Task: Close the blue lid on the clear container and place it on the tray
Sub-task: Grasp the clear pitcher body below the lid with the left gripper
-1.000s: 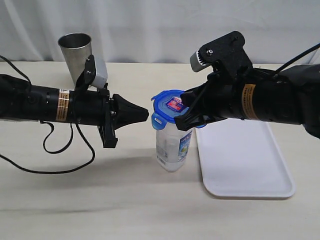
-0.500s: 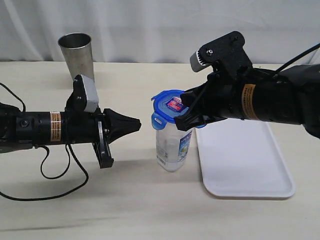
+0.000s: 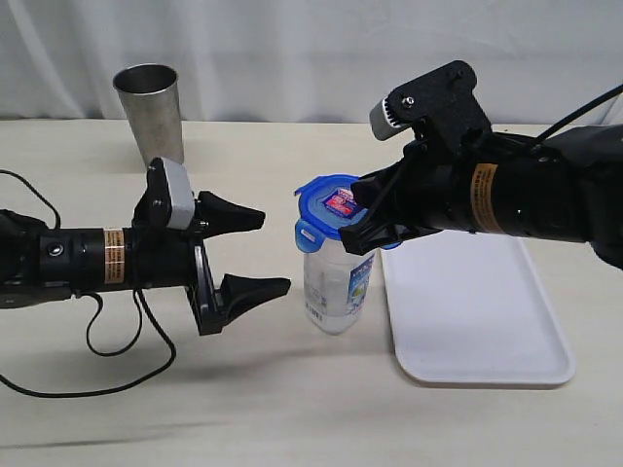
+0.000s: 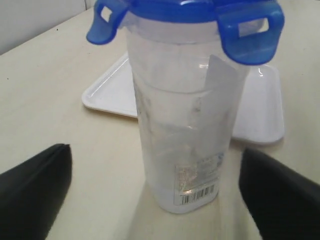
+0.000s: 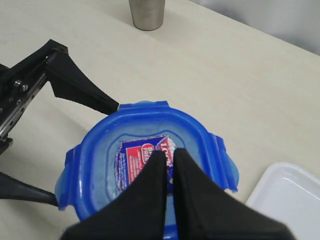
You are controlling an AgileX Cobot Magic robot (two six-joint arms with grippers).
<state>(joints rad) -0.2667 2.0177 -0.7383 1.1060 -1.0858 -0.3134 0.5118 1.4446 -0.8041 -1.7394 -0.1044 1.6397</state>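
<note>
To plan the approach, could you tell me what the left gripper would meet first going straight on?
Most likely the clear container, which stands centred ahead of the open jaws of the left gripper; nothing else shows in between, though depth is unclear.

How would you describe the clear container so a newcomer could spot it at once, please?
Find the wide white tray. Beside its rim stands the clear container. Unlike the steel cup, it is see-through and carries a blue lid.

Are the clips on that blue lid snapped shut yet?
Not yet: the blue lid sits on the clear container, but its flaps flare outward.
</note>
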